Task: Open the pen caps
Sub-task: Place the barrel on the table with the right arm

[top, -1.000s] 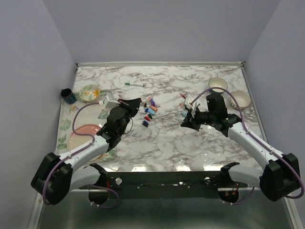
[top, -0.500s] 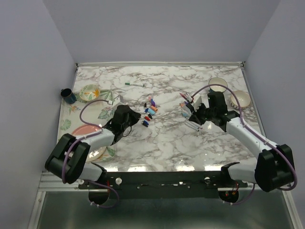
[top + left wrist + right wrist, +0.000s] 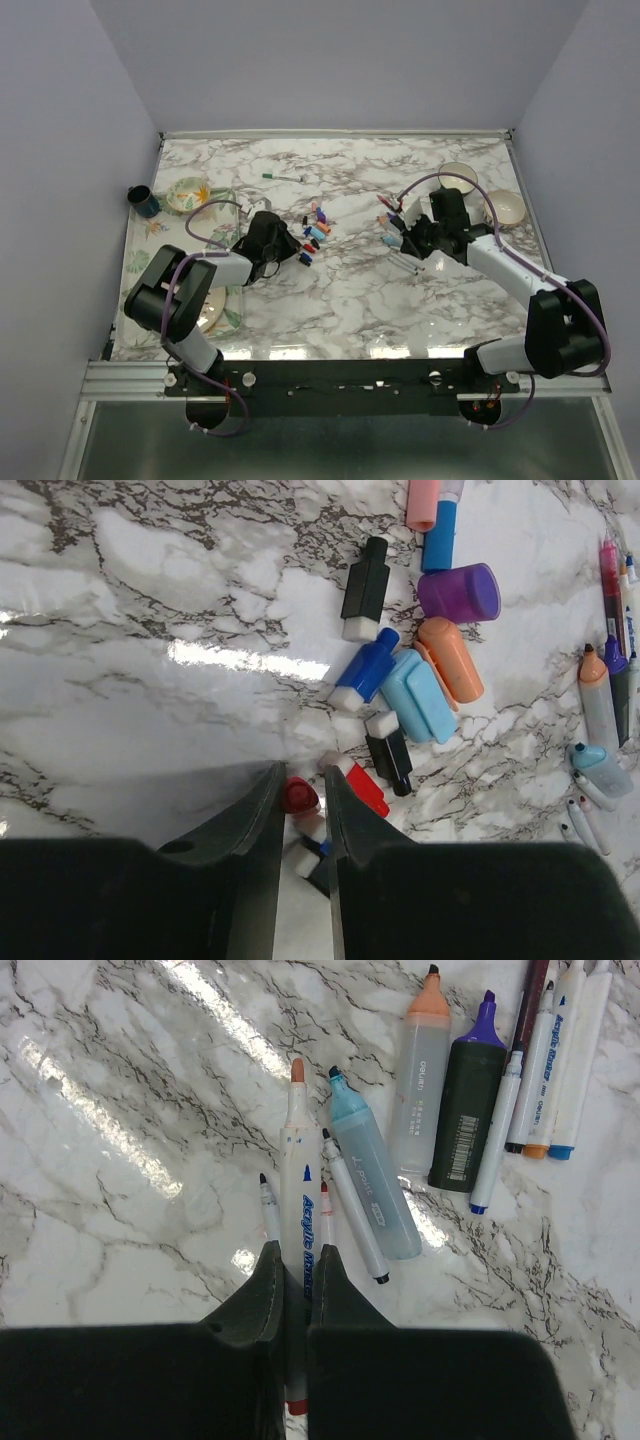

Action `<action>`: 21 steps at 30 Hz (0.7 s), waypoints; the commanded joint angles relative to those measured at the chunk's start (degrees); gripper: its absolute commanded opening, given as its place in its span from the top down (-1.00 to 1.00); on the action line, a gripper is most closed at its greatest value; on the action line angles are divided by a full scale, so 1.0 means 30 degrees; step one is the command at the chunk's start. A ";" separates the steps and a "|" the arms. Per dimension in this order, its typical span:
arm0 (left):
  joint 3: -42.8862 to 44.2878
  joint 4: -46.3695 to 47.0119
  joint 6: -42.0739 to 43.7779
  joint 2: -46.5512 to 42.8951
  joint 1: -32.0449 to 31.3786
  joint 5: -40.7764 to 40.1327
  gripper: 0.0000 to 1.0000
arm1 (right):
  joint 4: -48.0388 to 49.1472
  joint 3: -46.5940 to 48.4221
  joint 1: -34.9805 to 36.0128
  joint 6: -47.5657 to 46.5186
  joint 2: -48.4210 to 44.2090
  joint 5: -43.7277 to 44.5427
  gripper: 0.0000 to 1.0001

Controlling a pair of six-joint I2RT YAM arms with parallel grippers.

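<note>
Left claw (image 3: 302, 780) first: it's closed down narrow, and a red cap (image 3: 298, 796) looks to be pinched between the fingertips, low over the marble table (image 3: 150, 630). Some white and blue bits underneath are half hidden and can't be made out. Over on the other side, the right claw (image 3: 297, 1252) is clamped on a white acrylic marker (image 3: 298, 1160) whose orange tip is bare and pointed away from the wrist. So this pen can be judged as already opened, and the step in hand as the drop-off. What's probably called for next: the left jaws get eased apart so the cap is left with the pile, and the marker gets laid with the others. Just ahead-right of the left claw, a red-and-white cap (image 3: 357, 783) and a black cap (image 3: 390, 752) are close enough to be knocked about by a sloppy release. Farther out that way, a light-blue cap (image 3: 418, 695), an orange cap (image 3: 450, 658), a blue cap (image 3: 365, 668) and a purple cap (image 3: 460, 592) are bunched together. Ahead-right of the right claw, a light-blue highlighter (image 3: 372, 1180) is parked just beside the marker. An orange-tipped highlighter (image 3: 420, 1090) and a purple-tipped highlighter (image 3: 470, 1100) are seen beyond it, all uncapped. Way past the left claw a green pen (image 3: 283, 177) is lying alone, and whether it's capped can't be told.
</note>
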 commanded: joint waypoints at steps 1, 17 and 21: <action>0.0461 -0.0011 0.0369 0.0637 0.0288 0.0681 0.35 | -0.0614 0.0629 -0.0200 -0.0138 0.0427 0.0761 0.91; -0.1559 -0.0654 0.2125 -0.4310 0.1079 -0.0344 -0.38 | -0.3689 0.1917 -0.0171 -0.2394 0.3005 0.0791 0.76; -0.2087 -0.0918 0.2478 -0.5456 0.1138 -0.0871 -0.39 | -0.3867 0.2035 -0.0171 -0.2453 0.3445 0.1024 0.71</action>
